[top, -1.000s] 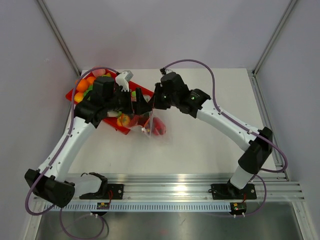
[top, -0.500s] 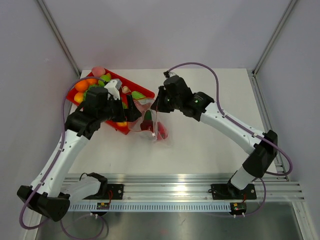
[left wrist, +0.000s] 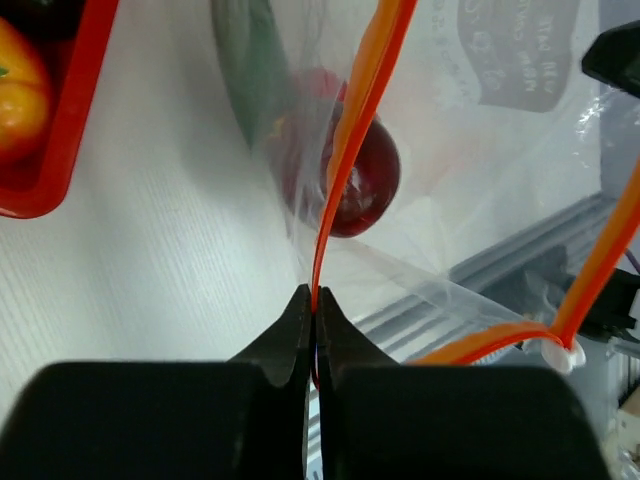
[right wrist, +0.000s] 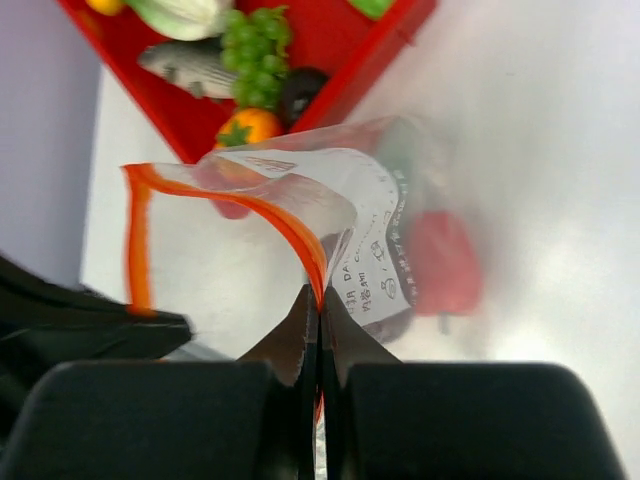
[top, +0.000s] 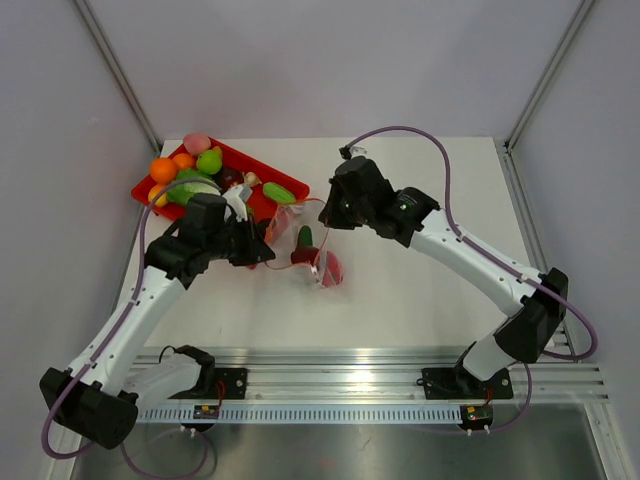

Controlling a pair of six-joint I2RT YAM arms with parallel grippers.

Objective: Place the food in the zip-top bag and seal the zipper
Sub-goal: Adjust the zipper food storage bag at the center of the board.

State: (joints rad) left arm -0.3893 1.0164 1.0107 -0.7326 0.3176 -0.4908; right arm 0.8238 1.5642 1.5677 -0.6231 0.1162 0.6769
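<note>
The clear zip-top bag (top: 312,252) hangs stretched between my two grippers, just in front of the red tray. My left gripper (top: 268,258) (left wrist: 315,300) is shut on the orange-red zipper (left wrist: 365,80) at the left end of the bag's mouth. My right gripper (top: 322,218) (right wrist: 318,295) is shut on the zipper (right wrist: 270,215) at the other end. The mouth gapes between them. Inside the bag lie a dark red fruit (left wrist: 360,175), a green vegetable (top: 304,237) and a red pepper (right wrist: 440,260). More food sits in the tray: oranges (top: 163,169), a cabbage (top: 195,188), green grapes (right wrist: 255,50).
The red tray (top: 270,172) stands at the back left of the white table, close behind the left arm's wrist. Its corner shows at the left wrist view's edge (left wrist: 70,110). The aluminium rail (top: 360,365) runs along the near table edge.
My left gripper has come off the tray toward the near side and shut on the bag's zipper. The right gripper has shifted slightly right, drawing the bag's mouth taut.
</note>
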